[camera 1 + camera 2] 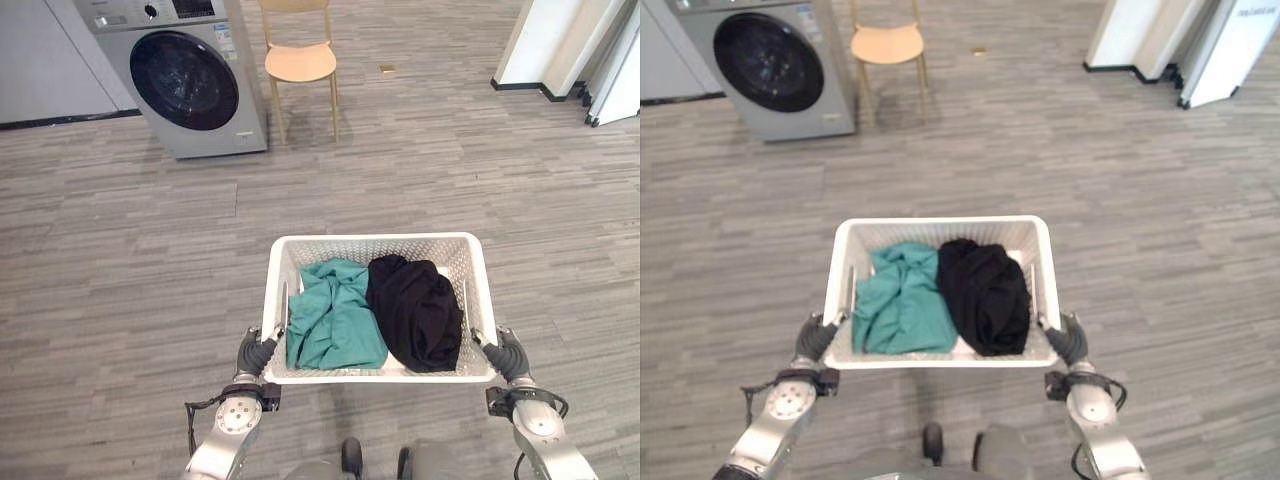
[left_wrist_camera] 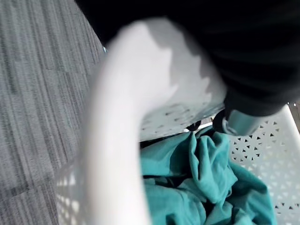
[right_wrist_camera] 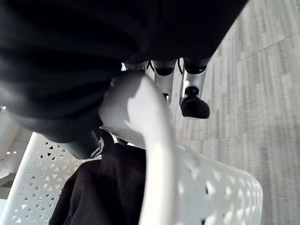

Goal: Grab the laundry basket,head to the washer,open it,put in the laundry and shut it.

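A white perforated laundry basket (image 1: 375,241) hangs above the floor right in front of me. In it lie a teal garment (image 1: 335,315) on the left and a black garment (image 1: 415,310) on the right. My left hand (image 1: 255,352) grips the basket's near left rim (image 2: 117,140), thumb (image 2: 239,123) inside the wall. My right hand (image 1: 505,355) grips the near right rim (image 3: 157,140), with fingers (image 3: 193,96) outside and thumb (image 3: 89,143) inside. The grey washer (image 1: 185,75) stands far off at the upper left, its round dark door shut.
A light wooden chair (image 1: 300,62) stands just right of the washer. White panels (image 1: 560,50) with dark bases stand at the far right. A small tan object (image 1: 387,69) lies on the floor beyond the chair. Grey plank floor stretches between me and the washer.
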Available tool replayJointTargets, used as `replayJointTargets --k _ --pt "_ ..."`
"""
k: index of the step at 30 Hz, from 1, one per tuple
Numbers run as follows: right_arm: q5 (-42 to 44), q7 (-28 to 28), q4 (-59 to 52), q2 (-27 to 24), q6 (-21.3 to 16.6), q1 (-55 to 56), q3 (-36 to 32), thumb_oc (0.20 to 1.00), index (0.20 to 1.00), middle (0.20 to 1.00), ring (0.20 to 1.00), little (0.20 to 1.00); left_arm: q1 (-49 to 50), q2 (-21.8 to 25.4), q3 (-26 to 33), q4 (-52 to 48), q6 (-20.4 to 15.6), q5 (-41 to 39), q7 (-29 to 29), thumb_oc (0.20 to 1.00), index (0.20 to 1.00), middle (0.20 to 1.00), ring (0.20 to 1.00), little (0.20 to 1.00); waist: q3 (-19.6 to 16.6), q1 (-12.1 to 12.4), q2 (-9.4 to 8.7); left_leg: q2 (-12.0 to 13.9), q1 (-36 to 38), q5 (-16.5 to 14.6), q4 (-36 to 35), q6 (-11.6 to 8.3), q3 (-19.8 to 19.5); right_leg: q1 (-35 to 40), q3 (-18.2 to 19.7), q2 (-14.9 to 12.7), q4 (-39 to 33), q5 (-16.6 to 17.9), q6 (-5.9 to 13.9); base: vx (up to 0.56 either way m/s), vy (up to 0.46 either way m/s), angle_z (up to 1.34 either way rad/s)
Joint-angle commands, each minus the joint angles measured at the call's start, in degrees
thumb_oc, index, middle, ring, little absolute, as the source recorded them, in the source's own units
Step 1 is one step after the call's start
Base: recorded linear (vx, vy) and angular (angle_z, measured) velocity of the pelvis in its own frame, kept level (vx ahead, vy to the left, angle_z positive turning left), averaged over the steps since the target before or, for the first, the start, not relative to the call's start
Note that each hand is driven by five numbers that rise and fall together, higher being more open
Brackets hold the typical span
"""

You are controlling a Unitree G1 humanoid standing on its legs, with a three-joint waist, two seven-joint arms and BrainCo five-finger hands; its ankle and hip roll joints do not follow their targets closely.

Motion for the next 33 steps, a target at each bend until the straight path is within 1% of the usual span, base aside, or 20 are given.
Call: replayJointTargets --k 1,4,8,9,10,11,12,14,15,16,17,19,20,21,24,28,30,31,32,33 --pt "5.53 5.37 -4.58 0.81 -5.98 -2.57 -0.54 0.200 0.200 0.200 0.200 0.200 2.66 1.43 2.87 -5.70 -5.30 -2.46 -2.38 0.200 0.200 0.200 0.200 0.200 -0.46 -1.58 -2.90 2.55 2.26 -4.49 0.73 -5.49 1.88 4.97 0.23 0.83 -30.03 14.65 5.27 0.57 -0.067 0.68" --pt "5.17 5.26 -4.63 0.81 -6.07 -2.39 -0.87 0.200 0.200 0.200 0.200 0.200 2.66 1.00 3.37 -5.26 -5.71 -1.54 -2.30 0.200 0.200 0.200 0.200 0.200 -0.41 -2.65 -2.77 3.13 6.23 -6.96 1.11 -6.84 0.08 2.99 -0.63 1.46 -36.95 17.06 6.12 0.49 -0.080 0.76" --pt "5.49 5.86 -5.05 1.17 -6.37 -1.04 -1.29 0.200 0.200 0.200 0.200 0.200 2.76 0.19 2.95 -5.02 -6.03 -1.24 -2.50 0.200 0.200 0.200 0.200 0.200 -1.42 -3.76 -2.97 4.02 8.70 -7.89 4.60 -8.44 -2.60 3.79 1.31 1.27 -35.63 19.08 4.94 0.49 -0.174 0.67" --pt "5.95 5.59 -5.04 0.96 -7.07 -0.57 -1.52 0.200 0.200 0.200 0.200 0.200 2.00 -0.41 1.99 -4.38 -6.29 -1.42 -2.45 0.200 0.200 0.200 0.200 0.200 -2.43 -4.30 -1.89 6.62 7.81 -3.31 10.72 -11.56 -3.57 5.68 1.76 2.37 -34.01 18.65 3.32 0.55 -0.263 0.61" --pt "5.96 5.59 -5.02 0.97 -7.09 -0.60 -1.52 0.200 0.200 0.200 0.200 0.200 1.96 -0.41 1.99 -4.36 -6.29 -1.41 -2.44 0.200 0.200 0.200 0.200 0.200 -2.56 -4.47 -2.09 6.40 7.54 -3.08 10.70 -11.55 -3.76 5.53 1.68 2.09 -34.10 18.79 3.33 0.59 -0.356 0.89" --pt "6.42 5.22 -5.17 0.16 -7.13 -1.00 -2.00 0.200 0.200 0.200 0.200 0.200 1.67 -0.26 1.47 -4.55 -6.03 -2.26 -2.81 0.200 0.200 0.200 0.200 0.200 -1.88 -4.12 -2.64 7.98 0.66 3.41 26.77 -12.59 -2.60 8.60 1.53 1.78 -34.12 17.20 1.27 0.37 -0.271 0.78" --pt "7.01 4.43 -5.12 -0.25 -7.51 -1.57 -2.03 0.200 0.200 0.200 0.200 0.200 1.52 -0.16 1.15 -4.54 -5.98 -2.39 -2.91 0.200 0.200 0.200 0.200 0.200 -1.42 -3.66 -2.72 8.60 -1.99 5.63 32.44 -12.34 -2.24 10.82 1.91 2.76 -34.51 15.80 -0.16 0.50 -0.365 0.47" --pt "7.08 4.04 -5.22 -0.42 -7.19 -1.56 -2.47 0.200 0.200 0.200 0.200 0.200 1.32 0.03 1.07 -4.89 -5.63 -2.58 -2.81 0.200 0.200 0.200 0.200 0.200 -1.07 -3.29 -3.64 9.00 -5.70 6.33 36.74 -11.64 -1.00 12.30 2.41 2.45 -34.51 14.72 -1.18 0.25 -0.176 -0.10" --pt "7.38 3.94 -5.19 -0.79 -6.90 -1.42 -2.79 0.200 0.200 0.200 0.200 0.200 1.38 0.14 1.13 -5.15 -5.60 -2.91 -2.95 0.200 0.200 0.200 0.200 0.200 -0.61 -2.46 -3.90 9.33 -8.39 4.18 37.09 -10.53 1.19 14.35 2.71 2.54 -34.68 13.46 -1.65 0.43 -0.112 -0.17" --pt "7.95 3.42 -5.54 -1.01 -6.88 -1.27 -3.28 0.200 0.200 0.200 0.200 0.200 1.18 0.15 0.85 -5.26 -5.56 -3.27 -3.05 0.200 0.200 0.200 0.200 0.200 -0.17 -1.06 -4.52 7.70 -13.87 0.41 33.56 -8.94 3.59 17.55 3.46 2.06 -35.27 11.51 -1.31 0.44 -0.109 -0.23" --pt "7.95 3.42 -5.55 -0.99 -6.87 -1.28 -3.30 0.200 0.200 0.200 0.200 0.200 1.15 0.18 0.84 -5.26 -5.56 -3.27 -3.04 0.200 0.200 0.200 0.200 0.200 -0.28 -1.05 -4.69 7.51 -13.95 0.66 33.33 -8.85 3.68 17.39 3.49 1.87 -35.31 11.61 -1.26 0.59 -0.023 -0.17" --pt "7.81 3.38 -5.50 -1.17 -6.79 -0.70 -3.66 0.200 0.200 0.200 0.200 0.200 1.58 -0.07 0.78 -5.25 -5.47 -3.07 -3.09 0.200 0.200 0.200 0.200 0.200 -0.59 -0.33 -4.55 6.45 -16.84 -0.62 23.96 -8.21 5.22 19.63 3.85 1.73 -35.52 9.52 -0.48 0.38 0.037 -0.11" --pt "7.63 3.32 -5.39 -1.19 -6.55 -0.50 -3.74 0.200 0.200 0.200 0.200 0.200 1.65 -0.25 0.71 -5.21 -5.32 -3.04 -3.03 0.200 0.200 0.200 0.200 0.200 -0.74 0.16 -3.98 6.25 -17.85 0.48 18.16 -8.27 5.40 21.18 4.15 2.20 -35.53 8.36 -0.25 0.53 0.071 -0.44" --pt "6.90 2.96 -4.89 -1.15 -6.40 -0.53 -3.70 0.200 0.200 0.200 0.200 0.200 2.02 -0.46 1.33 -5.41 -4.99 -2.68 -2.90 0.200 0.200 0.200 0.200 0.200 -0.88 1.49 -2.41 6.12 -20.60 5.66 7.55 -9.28 4.72 24.52 5.34 4.27 -35.47 6.11 -0.09 0.54 0.069 -0.55" --pt "6.15 2.61 -4.49 -0.92 -6.39 -0.77 -3.97 0.200 0.200 0.200 0.200 0.200 2.29 -0.75 1.46 -5.75 -4.78 -2.47 -2.88 0.200 0.200 0.200 0.200 0.200 -0.88 2.59 -2.62 5.85 -23.14 7.83 0.67 -9.90 5.77 28.46 7.07 4.50 -35.14 3.31 0.03 0.52 0.092 -0.32" --pt "5.33 3.54 -5.17 0.07 -6.29 0.03 -4.29 0.200 0.200 0.200 0.200 0.200 2.76 -0.45 2.08 -5.61 -4.64 -1.93 -3.48 0.200 0.200 0.200 0.200 0.200 -2.99 3.58 -2.41 7.39 -23.04 11.35 2.19 -9.22 7.43 31.98 8.77 3.95 -31.87 0.11 0.92 0.52 0.192 -0.41" --pt "5.64 3.90 -5.28 0.60 -6.36 0.29 -4.23 0.200 0.200 0.200 0.200 0.200 2.82 -0.30 1.78 -5.31 -4.59 -1.67 -3.69 0.200 0.200 0.200 0.200 0.200 -3.67 3.63 -3.12 6.81 -23.46 10.97 4.41 -8.52 7.27 31.82 9.16 2.91 -29.66 0.65 1.57 0.45 0.225 -0.39" --pt "6.17 4.36 -4.28 1.99 -6.06 -0.01 -3.64 0.200 0.200 0.200 0.200 0.200 1.34 0.94 1.21 -4.08 -4.28 -1.41 -3.20 0.200 0.200 0.200 0.200 0.200 -3.74 2.67 -4.94 5.74 -21.42 7.19 7.76 -6.31 8.37 27.44 9.66 -1.02 -15.94 11.66 5.14 0.37 0.244 -0.09" --pt "6.17 4.36 -4.28 1.99 -6.06 -0.01 -3.64 0.200 0.200 0.200 0.200 0.200 1.34 0.93 1.20 -4.08 -4.28 -1.41 -3.20 0.200 0.200 0.200 0.200 0.200 -3.78 2.71 -4.89 5.79 -21.47 7.19 7.76 -6.31 8.39 27.38 9.70 -0.97 -15.95 11.71 5.13 0.67 0.406 -0.01" --pt "6.33 4.29 -3.92 3.02 -6.52 -0.47 -2.76 0.200 0.200 0.200 0.200 0.200 1.00 1.99 1.46 -4.61 -4.26 -1.13 -2.64 0.200 0.200 0.200 0.200 0.200 -3.62 2.09 -5.17 5.46 -16.50 4.62 6.86 -5.10 9.36 22.63 8.55 -2.28 -8.46 18.08 5.86 0.39 0.214 0.04"
